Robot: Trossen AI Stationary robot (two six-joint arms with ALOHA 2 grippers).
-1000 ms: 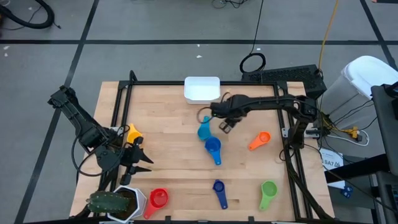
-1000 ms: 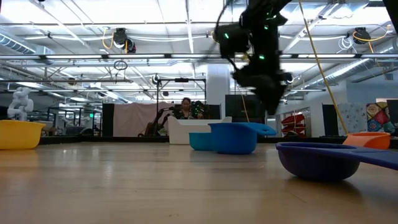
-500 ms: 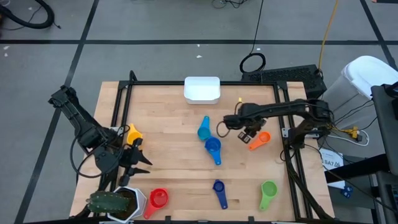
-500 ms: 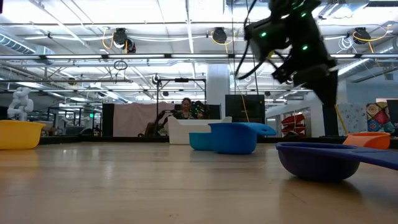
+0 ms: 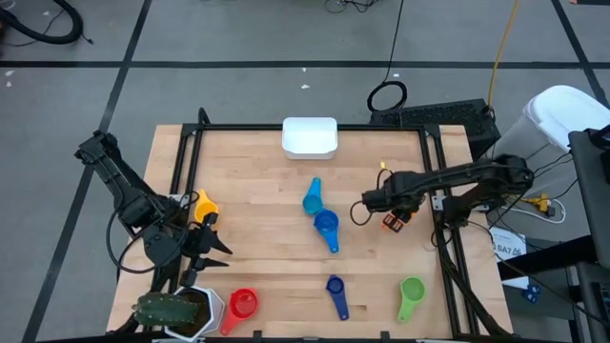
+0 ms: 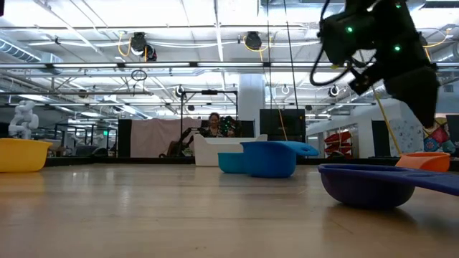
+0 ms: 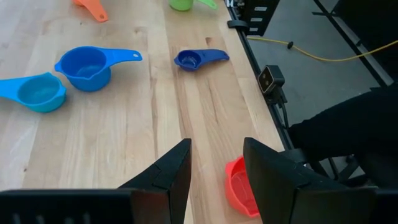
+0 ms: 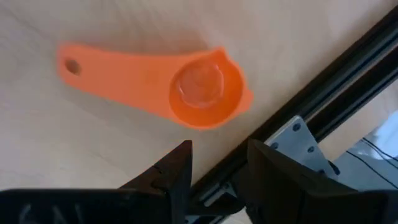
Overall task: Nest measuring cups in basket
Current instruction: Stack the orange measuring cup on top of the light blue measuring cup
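Now the right gripper (image 5: pixel 393 219) is found over the orange cup (image 8: pixel 186 87) near the table's right rail, whereas a second ago it hung near the basket (image 5: pixel 310 137) at the far edge and half a second ago it was midway, just left of that cup. Its opening has not changed over that second. In the right wrist view its two dark fingers (image 8: pixel 177 171) are seen parted by a moderate gap with nothing between them; the orange cup lies flat on the wood just beyond the tips, untouched, its bowl toward the black rail (image 8: pixel 323 106). In the low view the right arm is seen up in the right part, above the table.

Left of the gripper, near the table's middle, the light blue cup (image 5: pixel 312 199) and the mid blue cup (image 5: pixel 326 226) lie close together. Nearer, a dark blue cup (image 5: pixel 335 289) and a green cup (image 5: pixel 412 292) are seen, well apart. The white basket sits at the far edge, with no cup seen in it.

The left gripper (image 5: pixel 208 250) waits at the left rail, moderately parted and holding nothing, unmoved. A yellow cup (image 5: pixel 203 205) lies just beyond it, and a red cup (image 5: pixel 242 306) and a potted plant (image 5: pixel 176 310) lie at the near left corner. The cups lie where they did before.
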